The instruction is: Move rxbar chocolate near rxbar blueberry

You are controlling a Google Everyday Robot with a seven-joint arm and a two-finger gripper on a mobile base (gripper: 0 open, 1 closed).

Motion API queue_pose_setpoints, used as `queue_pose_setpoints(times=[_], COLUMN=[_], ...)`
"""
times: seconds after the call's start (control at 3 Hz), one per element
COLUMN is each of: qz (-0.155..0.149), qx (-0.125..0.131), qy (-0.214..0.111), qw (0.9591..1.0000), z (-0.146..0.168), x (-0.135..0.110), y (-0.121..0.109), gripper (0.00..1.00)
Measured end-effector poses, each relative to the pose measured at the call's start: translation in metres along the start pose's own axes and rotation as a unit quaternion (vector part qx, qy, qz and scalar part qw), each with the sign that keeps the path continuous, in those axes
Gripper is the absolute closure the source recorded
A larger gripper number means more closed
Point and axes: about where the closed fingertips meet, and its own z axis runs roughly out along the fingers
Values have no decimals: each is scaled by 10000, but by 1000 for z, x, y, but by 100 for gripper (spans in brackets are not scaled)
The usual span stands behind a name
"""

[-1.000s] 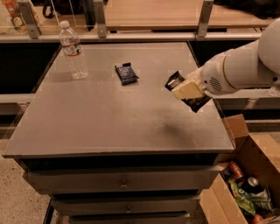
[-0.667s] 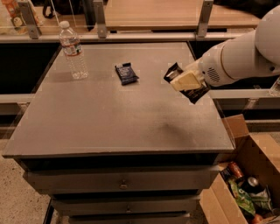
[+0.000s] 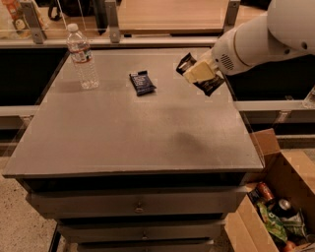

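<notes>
The rxbar blueberry (image 3: pixel 142 82), a small dark-blue wrapper with a pale patch, lies flat on the grey table (image 3: pixel 123 133) at its far middle. My gripper (image 3: pixel 197 73) comes in from the upper right on a white arm and is shut on the rxbar chocolate (image 3: pixel 186 62), a long black wrapper held tilted above the table's far right part. The pale fingers (image 3: pixel 199 70) cover the bar's middle; its two dark ends stick out on either side. The bar hangs to the right of the blueberry bar, a short gap apart.
A clear water bottle (image 3: pixel 81 57) stands upright at the table's far left. An open cardboard box (image 3: pixel 275 197) with cans and packets sits on the floor at the lower right. A wooden counter with railing posts (image 3: pixel 167 15) runs behind the table. Drawers (image 3: pixel 138 204) are below the tabletop.
My gripper has carried the rxbar chocolate up and to the left, closer to the rxbar blueberry. The blueberry bar and the bottle have not moved.
</notes>
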Motion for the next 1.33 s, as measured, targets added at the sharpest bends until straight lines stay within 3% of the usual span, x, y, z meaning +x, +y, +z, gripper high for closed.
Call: queue_pose_setpoints(times=[0.67, 1.33], qz=[-87, 89], qx=[-133, -297], qy=[-195, -213], qw=[9997, 9993], z=[42, 83], x=[-35, -55], y=[-18, -20], gripper=[100, 100])
